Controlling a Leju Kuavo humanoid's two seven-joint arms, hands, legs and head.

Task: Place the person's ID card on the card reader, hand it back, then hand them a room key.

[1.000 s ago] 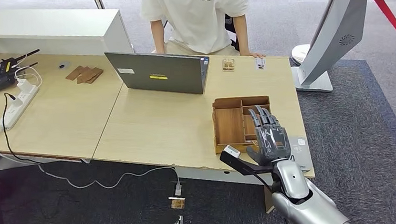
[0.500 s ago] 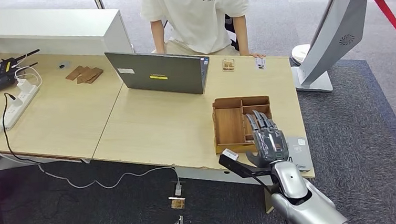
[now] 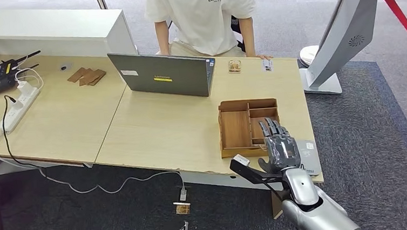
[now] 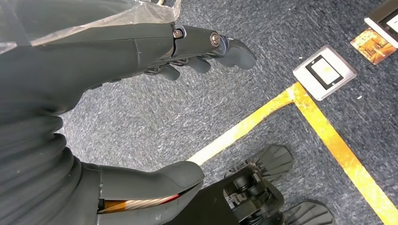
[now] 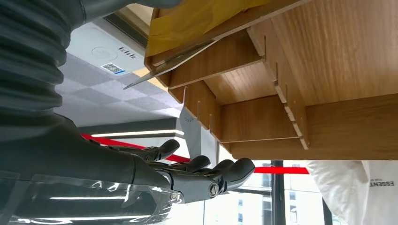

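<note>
The right hand, fingers apart and holding nothing, is at the front right corner of the brown wooden compartment tray by the table edge; the grey card reader lies just beside it.

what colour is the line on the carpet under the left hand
Yellow-orange, a taped line on the blue-grey carpet; clearest in the left wrist view.
</note>
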